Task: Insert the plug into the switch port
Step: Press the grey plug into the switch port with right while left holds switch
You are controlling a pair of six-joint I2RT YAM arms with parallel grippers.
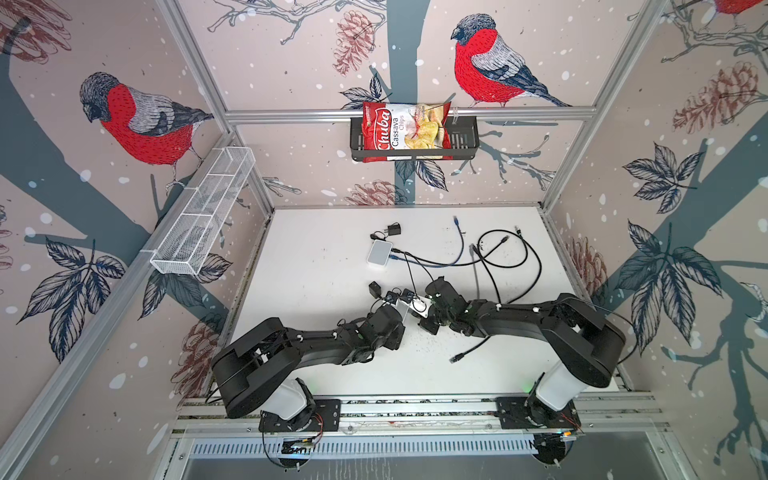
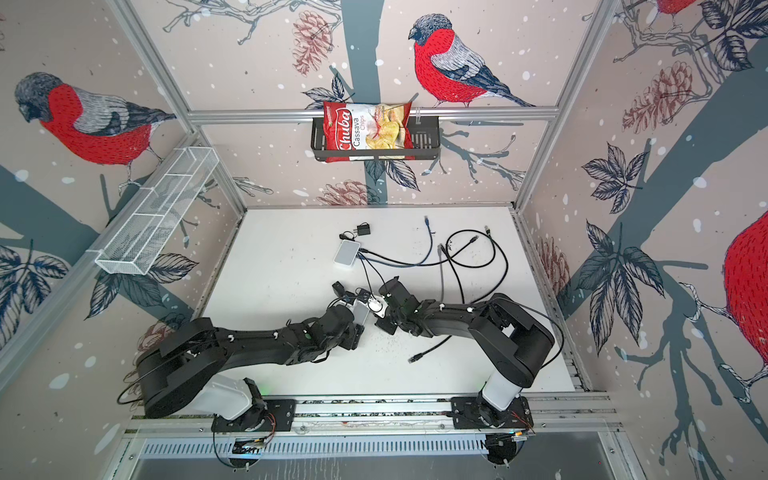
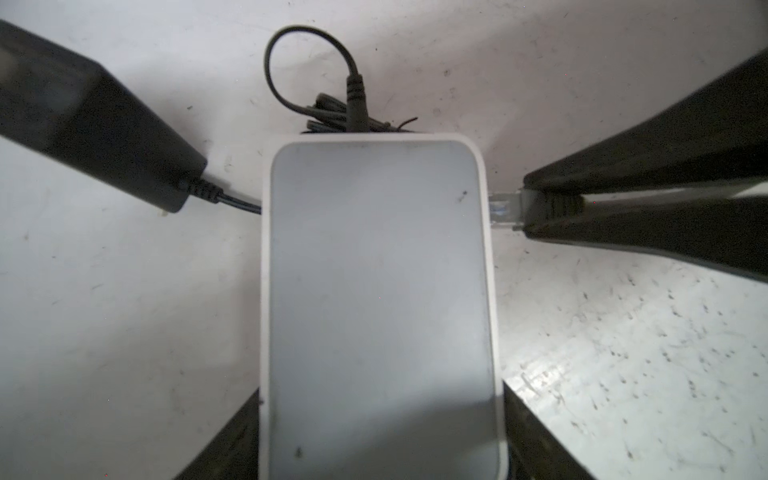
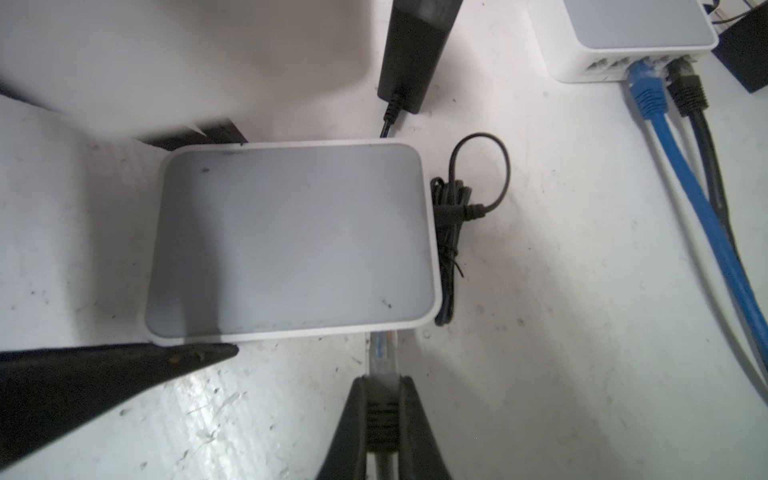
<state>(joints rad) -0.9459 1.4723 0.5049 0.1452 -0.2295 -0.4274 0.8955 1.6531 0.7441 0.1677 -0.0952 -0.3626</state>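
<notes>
Glossy rounded-rectangle switch, clear ridged plug

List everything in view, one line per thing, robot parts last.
held switch: 1, white with a grey top, mid-table
far switch: 1, white with a grey top, farther back, blue and black cables plugged in
plug: 1, clear, tip at the held switch's edge
power adapters: 2, black, one behind the far switch, one beside the held switch
cables: several, black, blue and grey, strewn over the table's right half
chips bag: 1, red, in the black basket on the back wall
wire basket: 1, white, left wall
table: 1, white
left end effector: black, clamping the held switch
right end effector: black, shut on the plug
</notes>
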